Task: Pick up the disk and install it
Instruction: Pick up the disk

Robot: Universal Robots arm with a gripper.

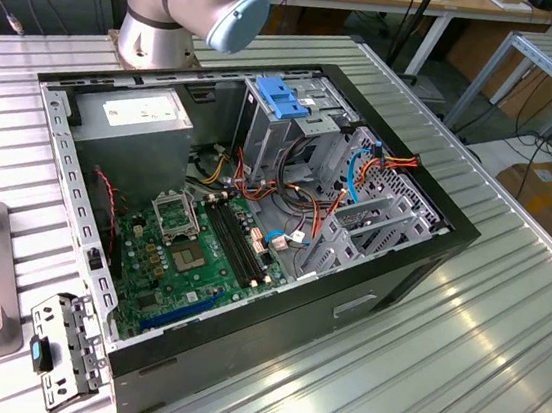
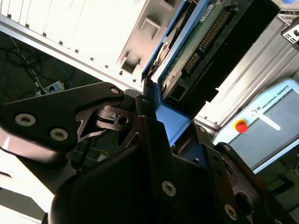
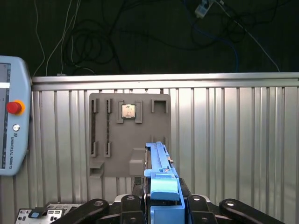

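My gripper point(image 3: 163, 201) is shut on the disk point(image 3: 160, 170), whose blue side rail stands up between the black fingers point(image 3: 135, 198). In the second wrist view the disk point(image 2: 202, 43) shows its green circuit board and connector row, with the blue rail running down into the gripper point(image 2: 155, 122). Below the disk in the first wrist view lie the ribbed metal table and a grey fixture plate point(image 3: 105, 158). The open computer case point(image 1: 255, 214) is in the exterior view, with its drive cage point(image 1: 301, 129) at the far side.
A flat blue clip point(image 1: 283, 100) sits on the drive cage. A grey box with a white sticker point(image 1: 139, 111) fills the case's far corner. Cables lie beside the motherboard point(image 1: 195, 252). A chip point(image 3: 128, 111) rests on the fixture plate. A teach pendant point(image 3: 11, 116) lies beside it.
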